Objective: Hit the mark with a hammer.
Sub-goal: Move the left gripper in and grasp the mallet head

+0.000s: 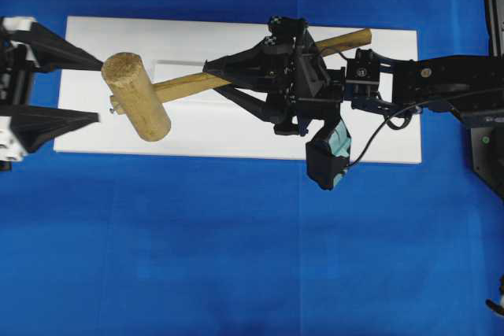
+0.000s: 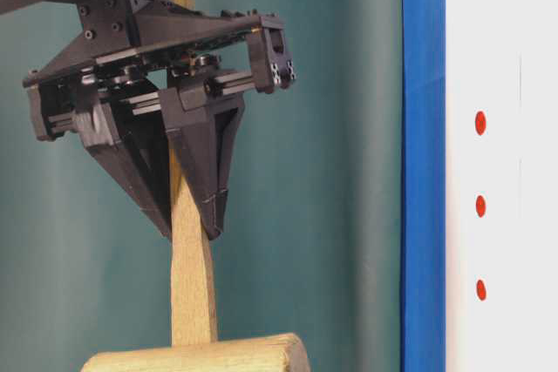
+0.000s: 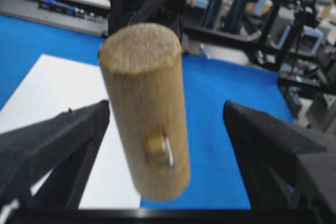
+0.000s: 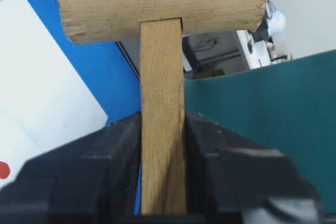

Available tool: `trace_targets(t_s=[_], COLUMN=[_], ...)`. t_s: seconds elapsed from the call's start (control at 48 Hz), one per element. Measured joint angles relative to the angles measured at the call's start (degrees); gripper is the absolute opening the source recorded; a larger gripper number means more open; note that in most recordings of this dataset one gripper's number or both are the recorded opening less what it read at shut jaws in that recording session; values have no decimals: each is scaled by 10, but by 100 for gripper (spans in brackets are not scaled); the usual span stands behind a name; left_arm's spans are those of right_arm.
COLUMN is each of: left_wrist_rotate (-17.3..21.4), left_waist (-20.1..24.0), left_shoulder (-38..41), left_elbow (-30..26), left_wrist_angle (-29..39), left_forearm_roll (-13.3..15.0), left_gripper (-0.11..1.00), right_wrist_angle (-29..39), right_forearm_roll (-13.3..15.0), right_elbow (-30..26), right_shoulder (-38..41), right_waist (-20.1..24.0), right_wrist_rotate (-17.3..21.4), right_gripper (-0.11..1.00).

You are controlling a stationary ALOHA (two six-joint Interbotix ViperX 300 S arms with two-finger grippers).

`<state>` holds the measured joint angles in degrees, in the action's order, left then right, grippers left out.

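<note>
Left gripper: at nine o'clock in my overhead view, fingers spread wide, one on either side of the mallet head, touching nothing, past the board's left edge. Hammer: head over the white board near its left edge, handle running toward two o'clock. Right gripper: I have it clamped on the handle mid-length. Red marks: three in a row on the board. Blue cloth: open on every side.
</note>
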<state>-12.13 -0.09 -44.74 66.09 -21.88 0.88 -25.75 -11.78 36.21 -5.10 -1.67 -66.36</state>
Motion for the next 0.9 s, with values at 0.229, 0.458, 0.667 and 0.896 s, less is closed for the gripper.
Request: trace_targets(t_s=[0.229,0.458,0.667,0.896], left_wrist_rotate=[0,0,-3,-5], left_waist=[3,4,4,4], left_shoulder=[99,159,171,170], left_elbow=[-42,-78,-86,-87], left_wrist_angle=[-32,-52,-48,-25], left_forearm_roll=[0,1,0,2], left_gripper=[93,93,82,43], right_wrist_angle=[1,2,1,2], right_forearm_roll=[0,0,0,1], right_elbow=[0,0,0,0], right_shoulder=[0,0,0,0], right_waist=[4,0,1,4], right_wrist_rotate=[0,-1,-1,-1], right_gripper=[9,9,9,9])
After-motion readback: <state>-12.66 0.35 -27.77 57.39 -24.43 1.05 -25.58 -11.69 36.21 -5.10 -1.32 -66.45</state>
